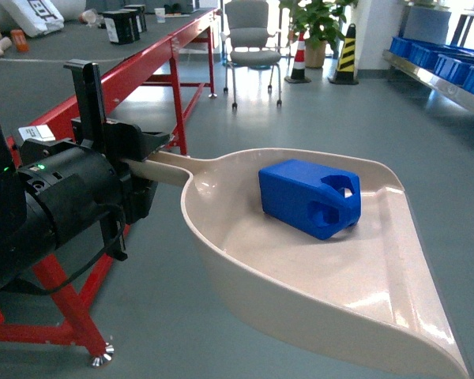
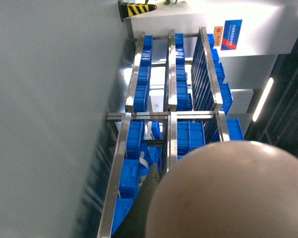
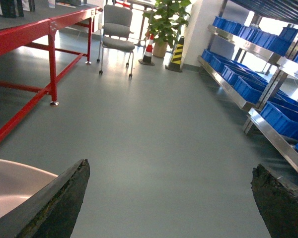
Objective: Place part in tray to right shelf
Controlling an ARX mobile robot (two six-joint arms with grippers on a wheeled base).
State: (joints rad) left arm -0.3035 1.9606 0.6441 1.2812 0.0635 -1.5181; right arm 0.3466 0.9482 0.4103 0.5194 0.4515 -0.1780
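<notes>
Blue part (image 1: pixel 310 197) lies in the tray (image 1: pixel 245 260), left hand (image 1: pixel 130 162) clamping its handle; right hand (image 3: pixel 171 198) agape.

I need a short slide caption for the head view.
Left pincer holds the tray by its handle, blue part inside.

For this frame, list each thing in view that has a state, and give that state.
Part: lying on its side inside the tray, not gripped.
Tray: held off the floor by its handle, roughly level.
Left gripper: shut on the tray handle.
Right gripper: open, empty, over bare floor.
Right shelf: loaded with blue crates, part not yet there.
Chair: unoccupied.
</notes>
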